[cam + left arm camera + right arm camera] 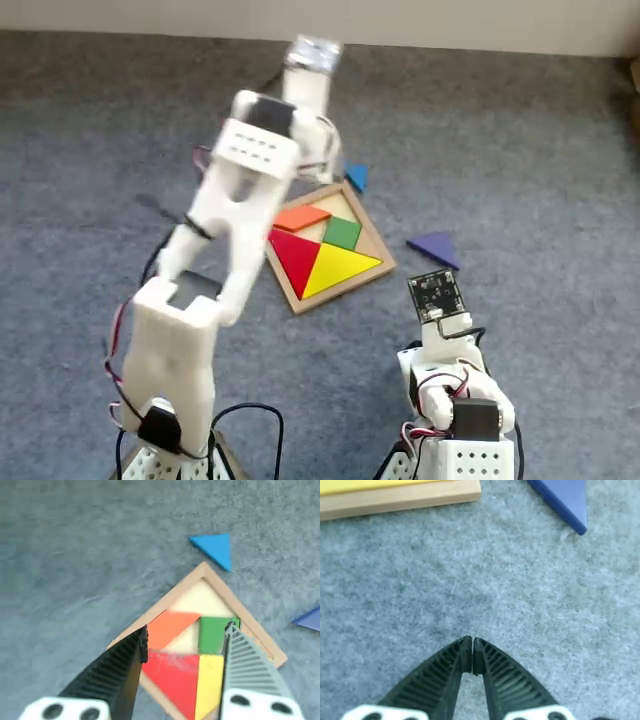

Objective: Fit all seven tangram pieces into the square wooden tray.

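Grey carpet-like cloth covers the whole table. On my high view the square wooden tray (345, 288) lies flat in the middle, turned so that one corner points away from the arms.

Four pieces sit in it. The red triangle (295, 258) and the yellow triangle (340, 268) fill the near half, their points meeting at the centre. The yellow one's long side runs along the rim that faces my right arm. The green square (342, 232) touches the yellow triangle's far edge, and the orange parallelogram (300, 216) lies beside it, its long axis running along the tray's far left rim. The far corner shows bare pale wood.

A light blue triangle (356, 177) lies on the cloth just beyond that far corner, not touching the rim. A dark blue triangle (436, 247) lies flat off the tray's right corner, apart from it.

My left gripper (186, 632) hangs over the tray with its jaws spread wide and nothing between them, one finger black, the other pale grey. My right gripper (471, 647) is clenched on nothing over bare cloth, short of the tray's rim and the dark blue triangle.
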